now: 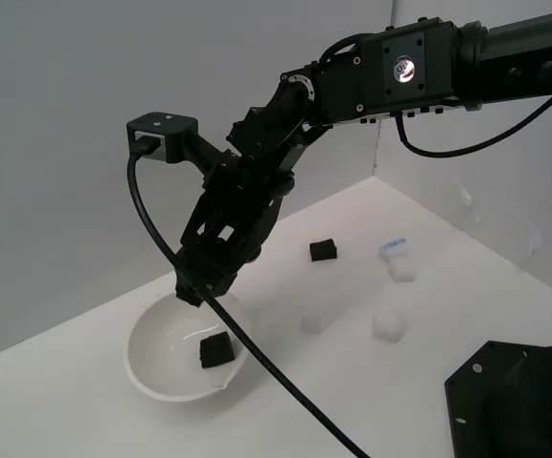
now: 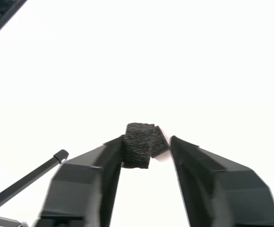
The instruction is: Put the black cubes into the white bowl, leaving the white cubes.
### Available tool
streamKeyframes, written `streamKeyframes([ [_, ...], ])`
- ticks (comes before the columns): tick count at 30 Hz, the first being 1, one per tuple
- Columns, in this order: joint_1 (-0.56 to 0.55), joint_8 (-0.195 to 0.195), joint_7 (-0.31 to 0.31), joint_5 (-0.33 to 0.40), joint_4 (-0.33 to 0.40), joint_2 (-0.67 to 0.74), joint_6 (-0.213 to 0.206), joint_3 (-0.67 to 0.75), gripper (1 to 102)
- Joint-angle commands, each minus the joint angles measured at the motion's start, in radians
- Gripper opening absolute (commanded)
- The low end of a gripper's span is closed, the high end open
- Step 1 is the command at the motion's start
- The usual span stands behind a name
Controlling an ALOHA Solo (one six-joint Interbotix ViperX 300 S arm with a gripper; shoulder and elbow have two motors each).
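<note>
My gripper [image 1: 196,286] hangs over the far rim of the white bowl [image 1: 152,377], at the exterior view's left. In the wrist view a black cube [image 2: 137,144] sits between the fingertips; it touches one finger [image 2: 109,156], and a gap shows on the side of the other finger [image 2: 189,156], so the jaws stand parted. A second black cube [image 1: 215,351] lies inside the bowl, and a dark piece [image 2: 160,142] beyond the tips may be that same cube. Another black cube [image 1: 324,251] rests on the table behind. The white cubes [image 1: 390,326] [image 1: 314,322] lie to the right, one with a blue mark [image 1: 398,256].
A black base block [image 1: 519,401] fills the near right corner of the exterior view. The arm's black cable [image 1: 247,343] loops down in front of the bowl. White walls meet at the far corner behind the table.
</note>
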Motion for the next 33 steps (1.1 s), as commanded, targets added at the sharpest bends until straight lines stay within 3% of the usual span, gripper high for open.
streamKeyframes([
  [1, -0.009, 0.000, -0.008, -0.032, -0.021, 0.014, -0.021, 0.020, 66],
  [4, -0.009, 0.000, -0.011, -0.032, -0.023, 0.014, -0.025, 0.020, 88],
  [5, -0.009, 0.000, -0.011, -0.032, -0.023, 0.014, -0.025, 0.020, 91],
  [13, -0.009, 0.000, 0.000, -0.031, -0.021, 0.034, -0.025, 0.044, 92],
  [18, -0.009, 0.000, 0.054, -0.028, -0.018, 0.100, -0.025, 0.106, 92],
  [23, -0.011, 0.000, 0.046, -0.034, -0.025, 0.120, -0.035, 0.124, 96],
  [26, -0.009, 0.000, 0.000, -0.034, -0.025, 0.078, -0.035, 0.084, 96],
  [28, -0.038, 0.000, 0.011, -0.043, -0.032, 0.077, -0.054, 0.084, 96],
  [33, -0.044, 0.000, 0.005, -0.040, -0.031, 0.077, -0.054, 0.083, 96],
])
